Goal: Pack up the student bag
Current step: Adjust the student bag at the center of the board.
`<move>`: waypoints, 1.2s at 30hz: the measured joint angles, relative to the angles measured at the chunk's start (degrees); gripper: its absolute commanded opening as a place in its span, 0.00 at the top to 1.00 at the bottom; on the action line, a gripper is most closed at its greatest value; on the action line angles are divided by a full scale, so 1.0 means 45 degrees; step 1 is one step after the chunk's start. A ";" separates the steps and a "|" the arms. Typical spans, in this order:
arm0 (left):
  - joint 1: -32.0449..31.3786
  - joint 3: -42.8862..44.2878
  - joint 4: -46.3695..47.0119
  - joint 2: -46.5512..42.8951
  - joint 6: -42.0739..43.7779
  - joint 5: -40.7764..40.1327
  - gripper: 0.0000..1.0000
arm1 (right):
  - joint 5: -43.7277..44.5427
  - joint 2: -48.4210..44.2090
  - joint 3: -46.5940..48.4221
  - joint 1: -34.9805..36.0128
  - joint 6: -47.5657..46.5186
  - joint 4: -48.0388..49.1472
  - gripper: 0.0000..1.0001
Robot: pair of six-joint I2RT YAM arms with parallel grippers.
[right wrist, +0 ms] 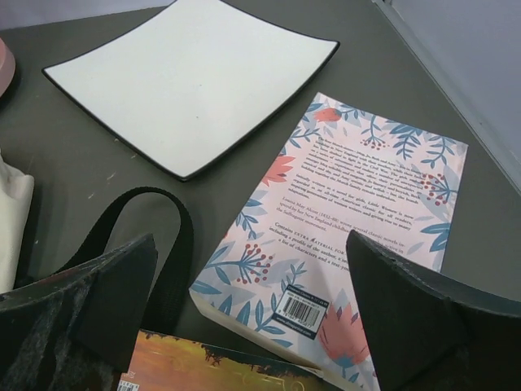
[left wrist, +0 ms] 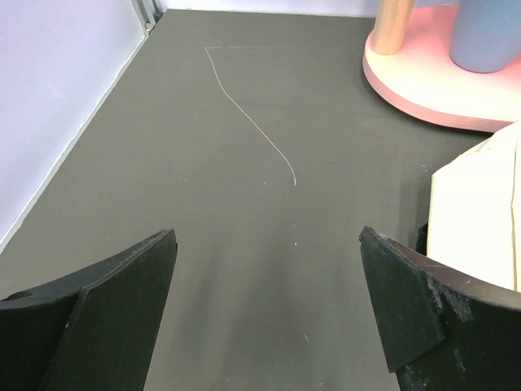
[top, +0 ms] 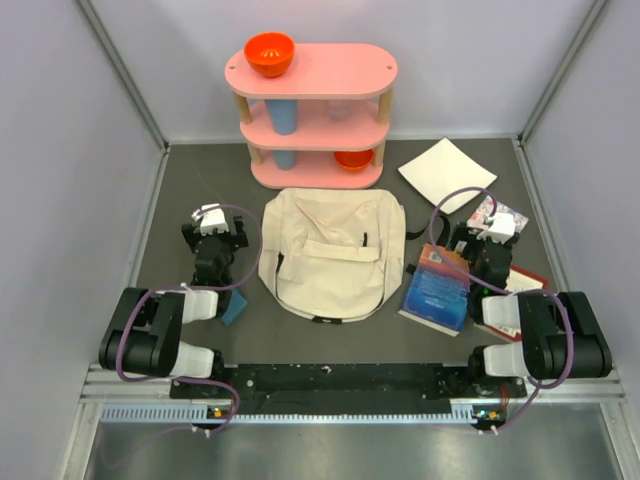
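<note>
Student bag (top: 332, 262) lies flat at the centre of the top view on the dark table (top: 200, 180), just below the pink shelf (top: 312, 75). The left gripper (top: 213, 232) stands to its left and the right gripper (top: 490, 235) to its right, near a blue book (top: 437, 288) and a white plate (top: 447, 173)

Left wrist view: the left gripper (left wrist: 269, 244) is spread wide, only bare table between its jaws, with the student bag (left wrist: 484, 204) showing as a cream edge at the right of the frame

Right wrist view: the right gripper (right wrist: 251, 244) is likewise released and holds nothing. A floral book (right wrist: 358, 204) and a black strap (right wrist: 155, 236) show between its jaws, with the white plate (right wrist: 195, 81) at upper left
</note>
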 measured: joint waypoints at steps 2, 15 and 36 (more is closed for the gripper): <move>0.0000 0.0000 -0.0005 0.0000 0.0005 0.0000 0.01 | 0.0189 -0.0214 -0.0005 0.0000 0.0044 -0.0238 0.01; -0.0019 0.2599 -0.5858 -0.2055 -0.1350 -0.0612 0.01 | 0.1117 -0.5119 0.3045 0.0010 0.3526 -1.0263 0.01; -0.0024 0.6047 -1.7782 -0.6761 -0.5493 0.3308 0.01 | -0.5314 -0.7927 0.3512 0.0010 0.6883 -1.6101 0.01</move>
